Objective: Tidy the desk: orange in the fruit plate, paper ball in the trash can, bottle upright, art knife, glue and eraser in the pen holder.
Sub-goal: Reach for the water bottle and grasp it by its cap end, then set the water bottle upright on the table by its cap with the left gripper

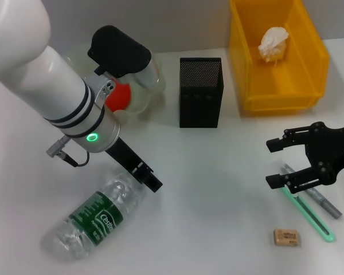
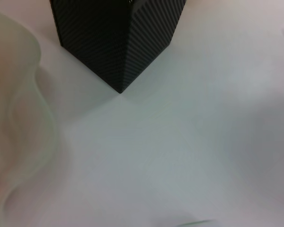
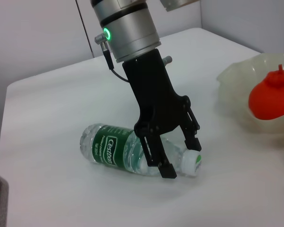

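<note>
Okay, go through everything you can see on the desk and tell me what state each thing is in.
bottle: lying down, capped
left gripper: open, straddling the bottle's neck
right gripper: open, above the green tool
orange: in the fruit plate
paper ball: in the trash can
eraser: on the table
pen holder: upright

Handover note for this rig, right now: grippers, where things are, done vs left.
Left gripper: open, fingers straddling the neck of the bottle, which lies on its side on the desk.
Right gripper: open, hovering over the green art knife and a grey pen-like stick, possibly the glue.
Done: orange in the fruit plate; paper ball in the trash can.
Left: stand the bottle upright; put the art knife, grey stick and eraser into the pen holder; all three lie on the desk.
</note>
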